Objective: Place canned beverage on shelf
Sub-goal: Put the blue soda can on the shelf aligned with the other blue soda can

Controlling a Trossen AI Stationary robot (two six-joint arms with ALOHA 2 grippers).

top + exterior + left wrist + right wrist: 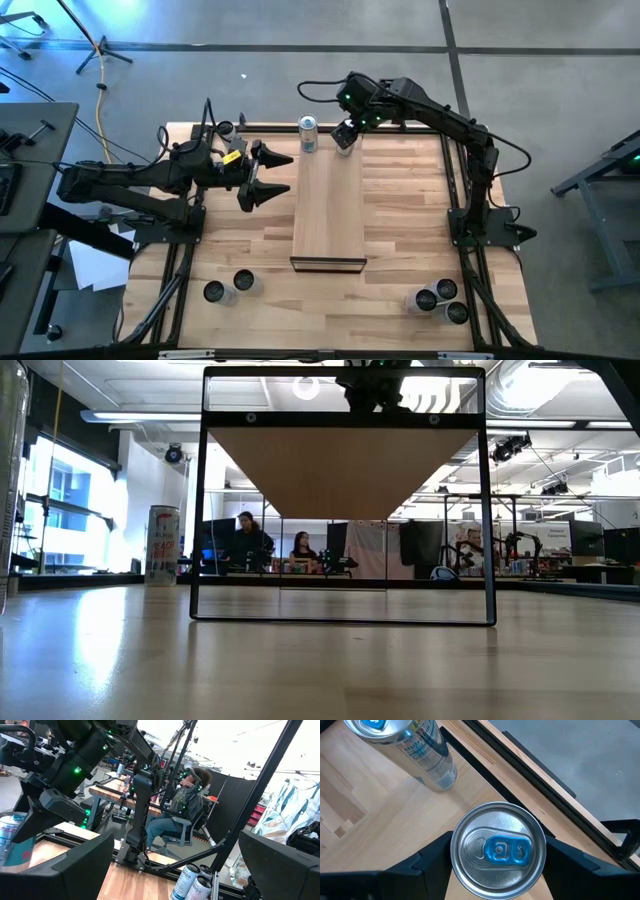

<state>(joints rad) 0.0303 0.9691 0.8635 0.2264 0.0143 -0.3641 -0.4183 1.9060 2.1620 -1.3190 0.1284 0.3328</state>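
My right gripper [497, 857] straddles a can [497, 851] at the shelf's [328, 215] far end; left gripper [275, 175] gapes beside it.

Inventory by kind. Cans: eight are showing in the overhead view. Two are standing at the far end of the shelf [328, 205], a left can [308, 134] and a right can [344, 136]. Two cans [228, 286] are sitting at the near left of the tabletop [400, 215], one at the far left, and three cans [440, 298] are clustering at the near right. Shelves: one. Arms: two, each carrying one gripper, left gripper [283, 174] and right gripper [346, 124]. People: two are sitting in the room beyond [270, 547].
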